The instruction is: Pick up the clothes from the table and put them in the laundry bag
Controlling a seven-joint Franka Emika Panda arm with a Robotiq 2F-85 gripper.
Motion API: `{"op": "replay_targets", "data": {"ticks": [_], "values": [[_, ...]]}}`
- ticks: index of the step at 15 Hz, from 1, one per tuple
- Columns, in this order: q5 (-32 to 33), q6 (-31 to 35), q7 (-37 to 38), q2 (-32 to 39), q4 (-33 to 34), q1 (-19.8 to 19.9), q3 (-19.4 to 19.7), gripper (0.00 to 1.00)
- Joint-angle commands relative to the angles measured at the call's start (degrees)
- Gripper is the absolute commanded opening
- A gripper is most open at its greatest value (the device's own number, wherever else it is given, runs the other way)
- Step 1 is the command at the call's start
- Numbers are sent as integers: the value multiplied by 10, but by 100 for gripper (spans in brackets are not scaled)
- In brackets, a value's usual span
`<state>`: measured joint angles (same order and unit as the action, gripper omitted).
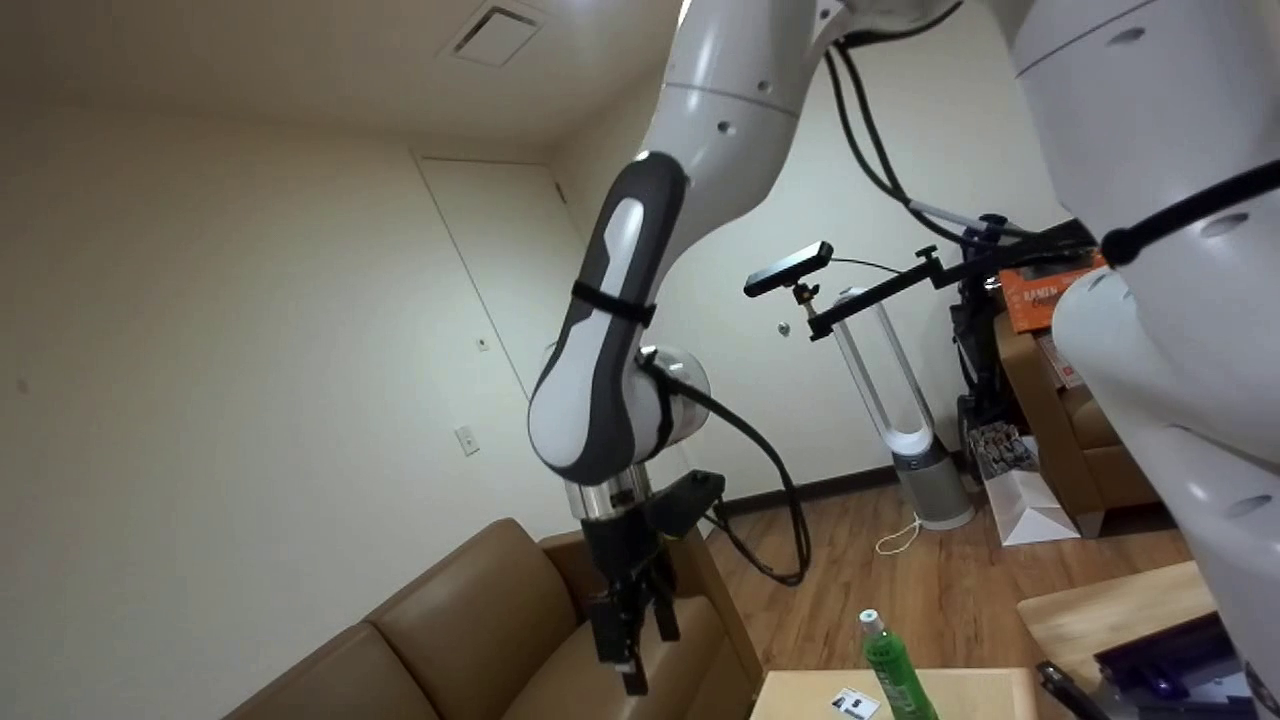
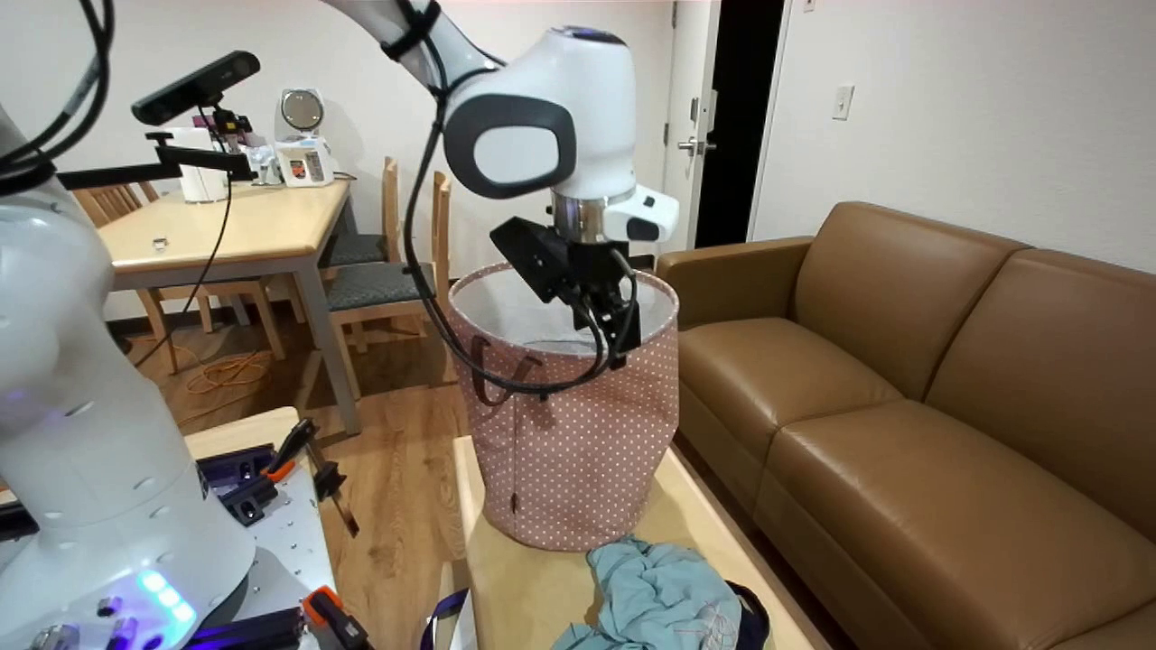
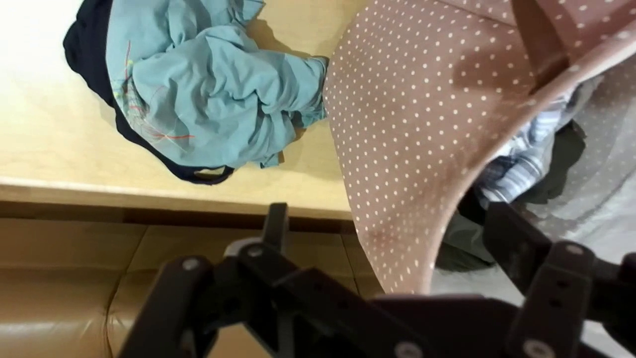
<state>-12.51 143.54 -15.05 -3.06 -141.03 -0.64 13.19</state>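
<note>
Clothes (image 3: 213, 94) lie as one crumpled heap on the low table (image 2: 524, 587), just beside the base of the laundry bag (image 2: 578, 442). One brown sofa (image 2: 957, 487) flanks the low table. One higher table (image 2: 271, 221), with at least three wooden chairs (image 2: 372, 287) around it, stands farther back. One white arm (image 2: 591, 117) reaches over the bag in an exterior view. One tower fan (image 1: 935, 490) stands on the floor in an exterior view. The single bag stands upright: pink, white-dotted, pale inside, one brown strap (image 3: 540, 42) visible in the wrist view; within it rest rumpled cloth pieces (image 3: 521, 174), one checked in blue, grey and white, others dark, their number not determinable. The heap is pale teal and loosely wrinkled, with fine red and yellow-green line work near a navy portion that curves along one edge and closes in a small loop; whether teal and navy belong to one garment or two cannot be told. One gripper (image 3: 390, 219) is released, its two fingers (image 3: 276, 226) spread wide; in the wrist view one finger appears outside the bag's rim and the other over its interior, contact being indeterminate. In an exterior view, one green bottle (image 1: 895, 665) with a white cap stands near one small card (image 1: 856, 703) on a pale wooden surface (image 1: 970, 695).
</note>
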Motion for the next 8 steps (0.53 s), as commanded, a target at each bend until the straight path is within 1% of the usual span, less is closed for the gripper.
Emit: {"op": "replay_targets", "data": {"ticks": [1, 2, 3, 4, 5, 6, 7, 8], "values": [[-2, 18, 42, 149, 80, 24, -34, 100], [-19, 13, 41, 185, 100, 30, -45, 100], [17, 15, 100, 222, 120, 30, -44, 100], [3, 1, 105, 256, 145, 37, -53, 100], [-19, -1, 94, 272, 160, 48, -67, 100], [-83, 17, 25, 265, 166, 80, -110, 100], [-12, 14, 79, 243, 130, 57, -78, 100], [-37, 14, 61, 258, 146, 70, -96, 100]]}}
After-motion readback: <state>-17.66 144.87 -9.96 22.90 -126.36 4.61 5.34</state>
